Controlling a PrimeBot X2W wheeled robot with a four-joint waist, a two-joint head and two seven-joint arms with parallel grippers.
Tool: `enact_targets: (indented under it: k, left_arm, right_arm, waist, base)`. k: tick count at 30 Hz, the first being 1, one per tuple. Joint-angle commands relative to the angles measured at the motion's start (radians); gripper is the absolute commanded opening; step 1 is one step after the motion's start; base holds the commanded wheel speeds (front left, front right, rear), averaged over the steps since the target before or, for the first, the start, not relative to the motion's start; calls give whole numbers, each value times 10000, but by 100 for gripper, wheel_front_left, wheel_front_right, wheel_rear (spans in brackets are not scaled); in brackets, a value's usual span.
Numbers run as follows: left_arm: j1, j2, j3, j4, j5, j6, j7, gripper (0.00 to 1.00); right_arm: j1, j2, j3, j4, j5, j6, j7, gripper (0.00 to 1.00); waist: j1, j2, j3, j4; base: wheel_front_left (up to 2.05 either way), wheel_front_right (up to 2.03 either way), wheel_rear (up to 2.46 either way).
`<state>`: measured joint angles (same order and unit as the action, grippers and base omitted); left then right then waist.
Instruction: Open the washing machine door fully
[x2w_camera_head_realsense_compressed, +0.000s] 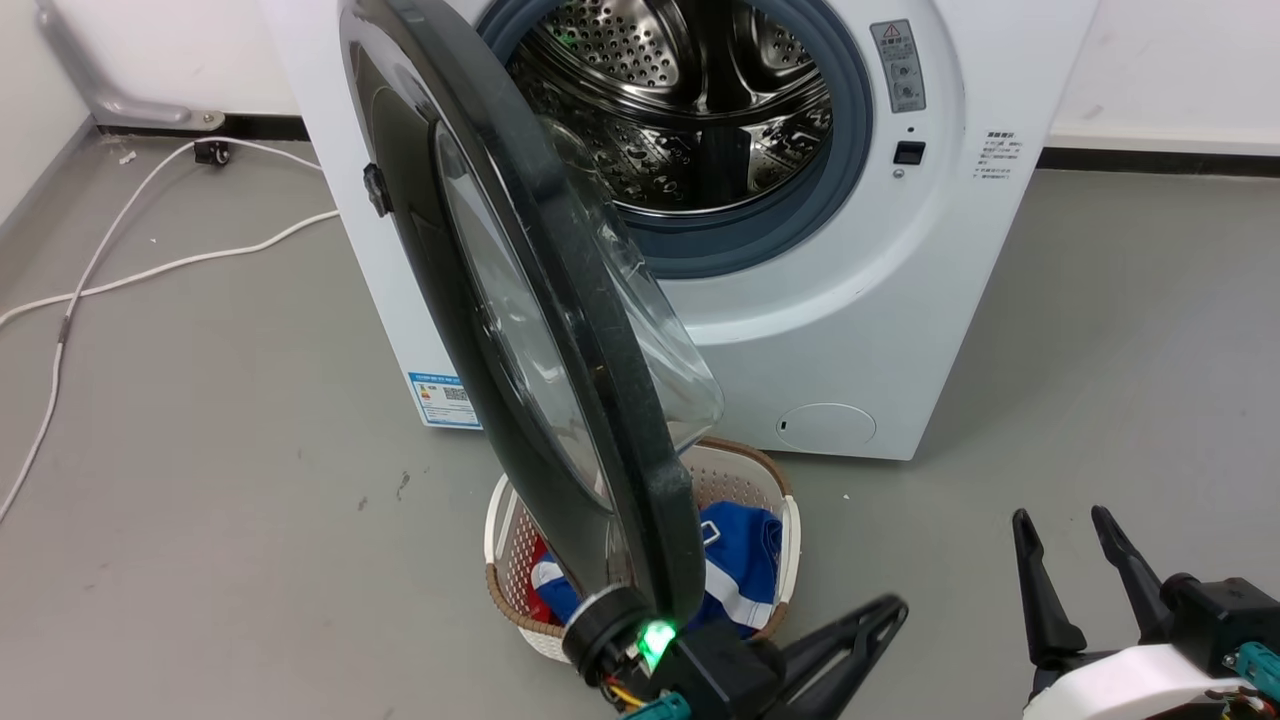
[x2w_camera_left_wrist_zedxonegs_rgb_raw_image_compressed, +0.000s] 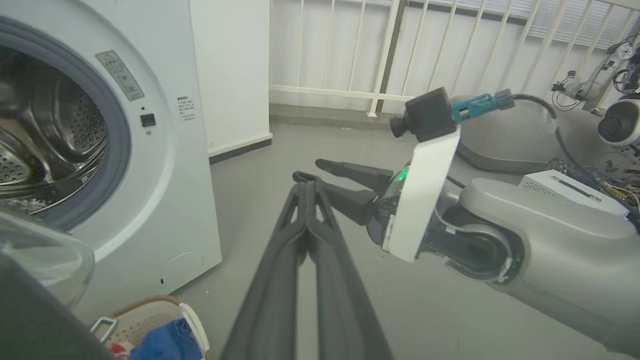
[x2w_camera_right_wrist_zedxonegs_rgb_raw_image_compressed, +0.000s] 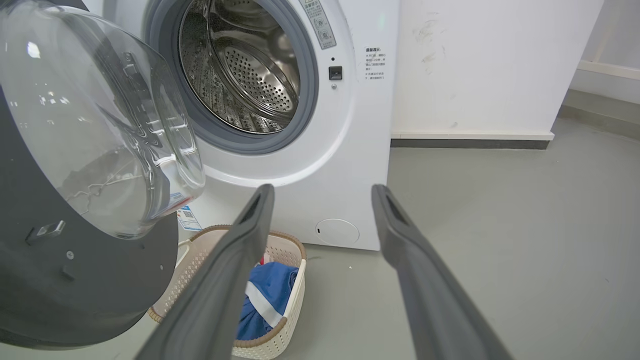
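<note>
Before the washer (x2w_camera_head_realsense_compressed: 850, 330), the washing machine door (x2w_camera_head_realsense_compressed: 640, 450) is hanging ajar, edge-on, hiding part of the basket (x2w_camera_head_realsense_compressed: 792, 520); the left gripper (x2w_camera_head_realsense_compressed: 885, 615) is pinching shut on nothing, the right gripper (x2w_camera_head_realsense_compressed: 1062, 525) is gaping empty.

The head camera looks steeply down from above at the front of the washing machine (x2w_camera_head_realsense_compressed: 850, 300), with the washing machine door (x2w_camera_head_realsense_compressed: 560, 330) edge-on and very near the lens. The left wrist camera sits low beside that door and faces sideways along its pressed-together left jaws, across the floor (x2w_camera_left_wrist_zedxonegs_rgb_raw_image_compressed: 425, 310) toward a white railing (x2w_camera_left_wrist_zedxonegs_rgb_raw_image_compressed: 350, 50), with the right arm (x2w_camera_left_wrist_zedxonegs_rgb_raw_image_compressed: 525, 235) close by. The right wrist camera, low and farther back, faces the machine's front between its parted right jaws. All three views share the steel drum (x2w_camera_head_realsense_compressed: 690, 100) opening and the laundry basket (x2w_camera_head_realsense_compressed: 745, 470).
</note>
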<state>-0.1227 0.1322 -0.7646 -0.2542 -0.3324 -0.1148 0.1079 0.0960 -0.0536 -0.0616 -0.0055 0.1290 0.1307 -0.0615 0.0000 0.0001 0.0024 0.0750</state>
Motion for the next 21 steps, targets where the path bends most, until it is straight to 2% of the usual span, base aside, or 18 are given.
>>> enact_targets:
  k: [1, 5, 14, 21]
  left_arm:
    - [126, 72, -70, 188, -20, -36, -5, 0]
    - [244, 53, -122, 947, -57, 34, -147, 0]
    - [-320, 79, 719, 2474, 165, 676, -802, 0]
    - [-531, 30, 1215, 3139, 3, 1029, -1178, 0]
  right_arm:
    - [-81, 27, -6, 38, 9, 1, -60, 100]
    - [-129, 36, 1, 173, 62, 1, -112, 100]
    - [-192, 46, 38, 335, 103, 1, -197, 100]
    - [-238, 46, 97, 472, 223, 1, -223, 100]
  waist:
    - [0, -1, 14, -8]
    - [0, -1, 45, -49]
    - [0, -1, 127, -87]
    - [0, -1, 175, -78]
  base:
    - [0, 0, 0]
    - [0, 0, 0]
    - [0, 0, 0]
    - [0, 0, 0]
